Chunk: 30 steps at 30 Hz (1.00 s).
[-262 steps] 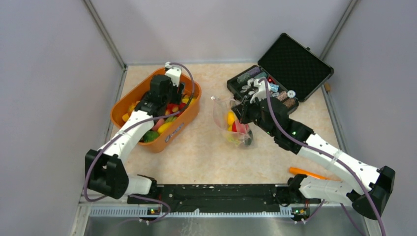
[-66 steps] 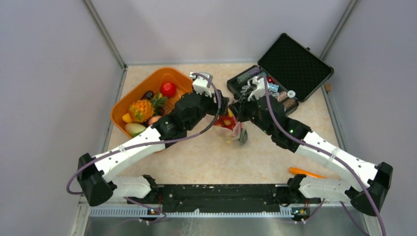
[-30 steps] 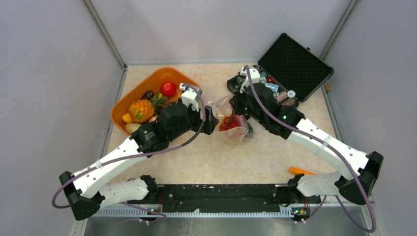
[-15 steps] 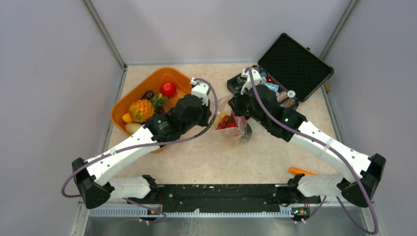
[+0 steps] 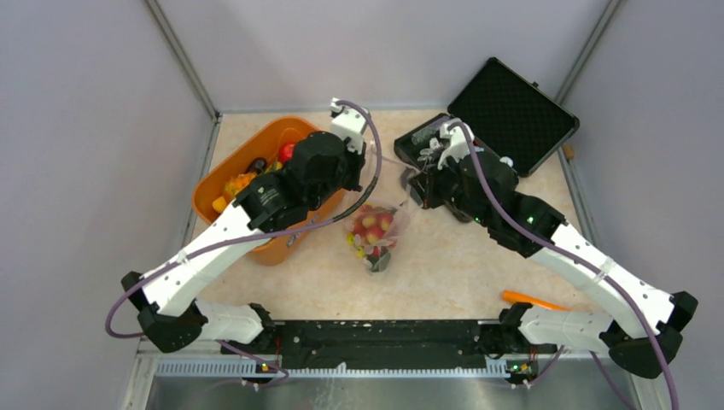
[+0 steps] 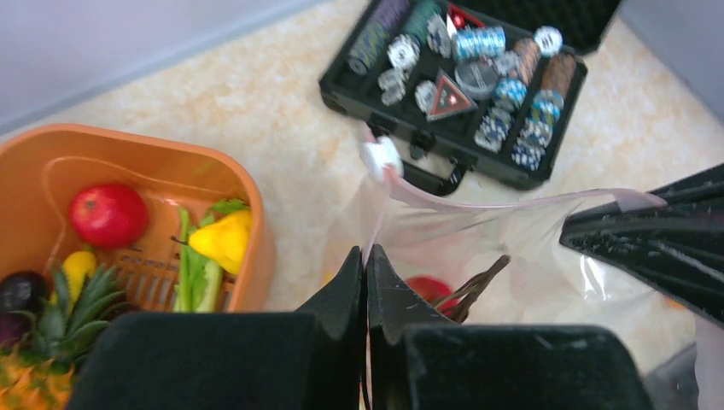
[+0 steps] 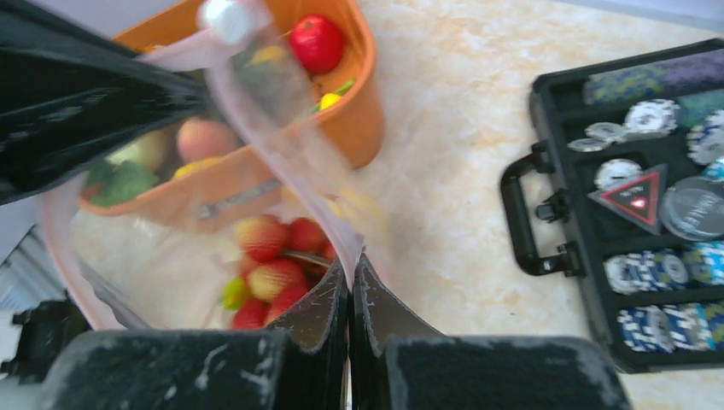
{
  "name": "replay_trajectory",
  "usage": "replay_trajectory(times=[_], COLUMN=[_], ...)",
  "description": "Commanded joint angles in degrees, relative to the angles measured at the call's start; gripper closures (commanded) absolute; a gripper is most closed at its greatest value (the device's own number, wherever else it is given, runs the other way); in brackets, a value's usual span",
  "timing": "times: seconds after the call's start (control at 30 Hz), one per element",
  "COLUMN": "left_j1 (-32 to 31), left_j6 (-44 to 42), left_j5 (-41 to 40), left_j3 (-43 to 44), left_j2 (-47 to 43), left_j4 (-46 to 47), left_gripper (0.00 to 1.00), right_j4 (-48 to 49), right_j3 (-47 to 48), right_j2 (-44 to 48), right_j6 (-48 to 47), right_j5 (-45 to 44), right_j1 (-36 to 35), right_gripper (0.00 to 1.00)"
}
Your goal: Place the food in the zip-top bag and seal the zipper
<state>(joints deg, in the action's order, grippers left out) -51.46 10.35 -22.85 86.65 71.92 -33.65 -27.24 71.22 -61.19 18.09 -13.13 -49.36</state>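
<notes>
My left gripper and right gripper each pinch shut on the pink zipper. The zip-top bag stretches between them, food inside. An orange basket crowds the left and an open black case the right, on a beige bench with grey walls.

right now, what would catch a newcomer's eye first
A clear bag of red and yellow food hangs mid-table, pinched at its mouth by the left claw and right claw. An orange basket sits left; an open black case of chips sits back right.
</notes>
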Motion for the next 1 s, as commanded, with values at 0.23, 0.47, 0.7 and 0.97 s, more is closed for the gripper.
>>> replay_trajectory(times=[0.23, 0.47, 0.7, 0.97], left_j1=[2.0, 3.5, 3.8, 4.0], left_j6=[0.7, 1.4, 2.4, 2.9], left_j5=[7.6, 5.7, 4.3, 4.6], left_j3=[-1.5, -2.9, -8.1, -11.5], left_j2=[1.5, 6.4, 1.3, -9.6], left_j4=[1.3, 1.1, 5.4, 6.1], left_gripper=[1.00, 0.95, 0.17, 0.01], right_j4=[3.1, 2.9, 9.0, 11.8], right_j3=[-1.7, -2.7, -5.0, -4.2], right_j2=[1.1, -3.2, -0.8, -3.6], right_j6=[1.8, 3.9, 4.2, 4.4], right_j5=[2.4, -2.5, -2.8, -1.9], right_j1=[0.1, 0.2, 0.2, 0.2], right_gripper=[1.00, 1.00, 1.00, 1.00])
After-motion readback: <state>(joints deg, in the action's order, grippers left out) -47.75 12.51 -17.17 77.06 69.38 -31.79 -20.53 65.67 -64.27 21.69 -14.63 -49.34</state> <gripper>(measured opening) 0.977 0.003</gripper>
